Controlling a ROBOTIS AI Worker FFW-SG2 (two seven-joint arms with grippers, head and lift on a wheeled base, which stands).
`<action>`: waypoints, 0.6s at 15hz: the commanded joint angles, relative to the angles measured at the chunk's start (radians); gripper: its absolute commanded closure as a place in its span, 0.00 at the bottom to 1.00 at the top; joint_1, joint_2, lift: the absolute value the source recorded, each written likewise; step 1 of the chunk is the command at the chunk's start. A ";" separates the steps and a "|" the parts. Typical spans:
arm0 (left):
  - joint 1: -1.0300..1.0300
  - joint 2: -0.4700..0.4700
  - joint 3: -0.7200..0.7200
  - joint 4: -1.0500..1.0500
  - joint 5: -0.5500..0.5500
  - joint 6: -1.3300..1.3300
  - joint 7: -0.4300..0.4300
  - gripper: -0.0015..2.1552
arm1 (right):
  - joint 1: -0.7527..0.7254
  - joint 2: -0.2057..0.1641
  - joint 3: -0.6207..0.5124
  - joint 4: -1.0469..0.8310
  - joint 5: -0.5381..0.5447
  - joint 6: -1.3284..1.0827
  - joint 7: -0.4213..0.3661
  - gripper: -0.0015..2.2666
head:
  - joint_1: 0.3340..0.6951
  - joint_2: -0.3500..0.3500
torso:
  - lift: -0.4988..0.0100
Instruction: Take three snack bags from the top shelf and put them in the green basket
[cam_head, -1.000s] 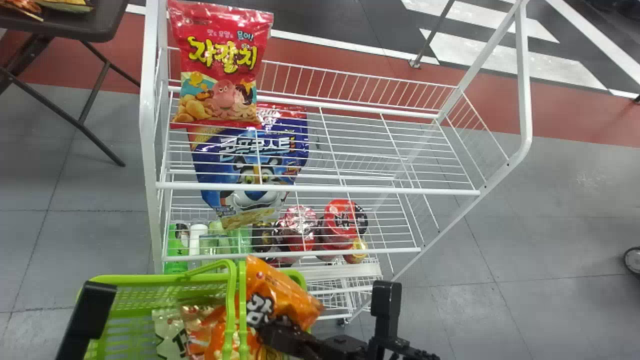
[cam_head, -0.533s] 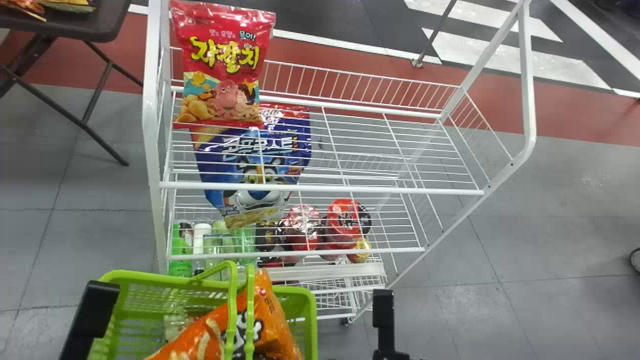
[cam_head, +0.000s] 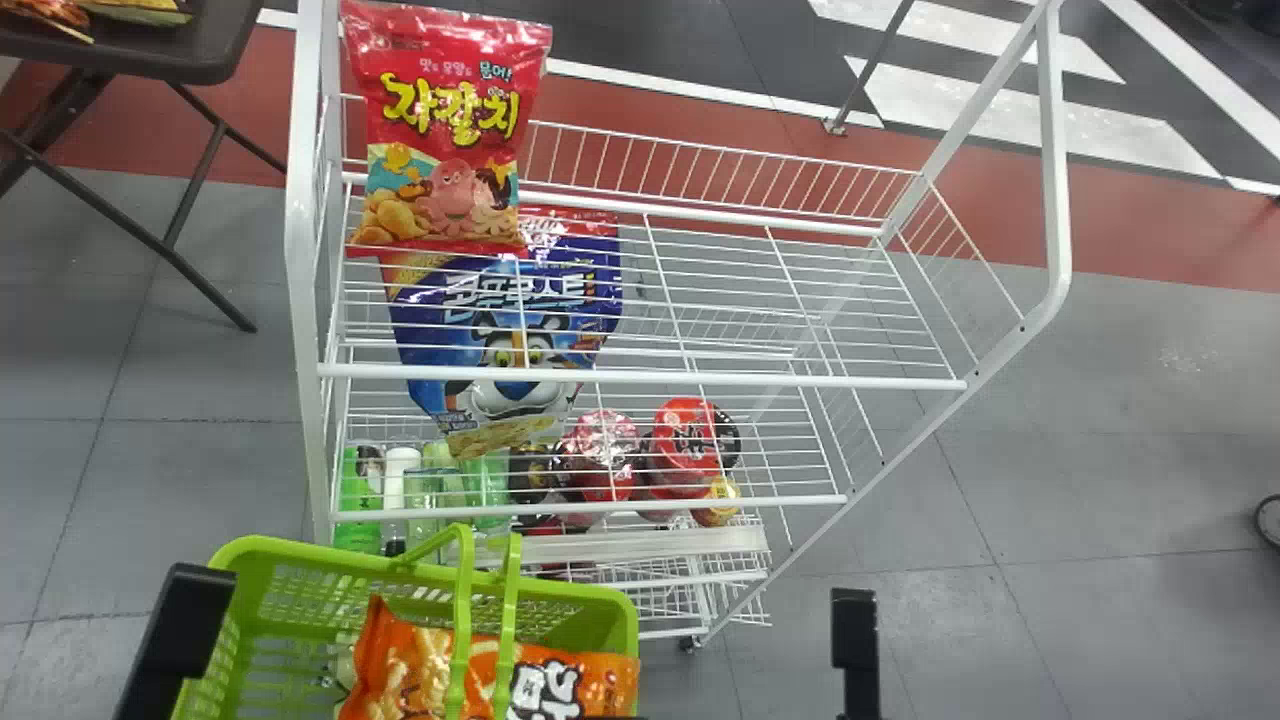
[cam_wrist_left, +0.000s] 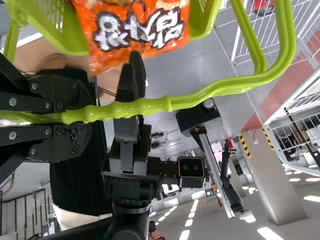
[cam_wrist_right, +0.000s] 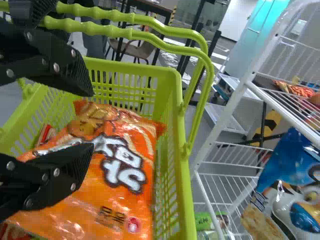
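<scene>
Lower left in the head view, the orange snack bag (cam_head: 600, 680) lies in the basket (cam_head: 590, 592). The left gripper (cam_wrist_left: 85, 116) clenches its handles (cam_wrist_left: 200, 101), which could snag the gaping right gripper (cam_wrist_right: 91, 120) if it lifts askew.

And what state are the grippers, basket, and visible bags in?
Green basket, handles raised
Orange snack bag, sealed, lying in basket
Red octopus snack bag, sealed, upright
Blue tiger cereal bag, sealed, upright
Left gripper, shut on handles
Right gripper, open
</scene>
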 joint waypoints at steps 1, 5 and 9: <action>0.005 0.000 -0.002 -0.002 0.000 0.003 0.001 0.93 | 0.026 0.008 -0.027 -0.033 0.007 -0.124 -0.001 0.02 | 1.00 0.00 | 0.89; 0.007 0.000 -0.010 -0.003 0.005 0.021 0.024 0.93 | 0.067 0.025 -0.026 -0.053 0.062 -0.645 -0.004 0.02 | 1.00 0.00 | 0.89; 0.011 0.000 -0.011 0.002 0.005 0.021 0.027 0.93 | 0.150 0.027 0.094 -0.055 0.186 -1.250 -0.180 0.02 | 1.00 0.00 | 0.89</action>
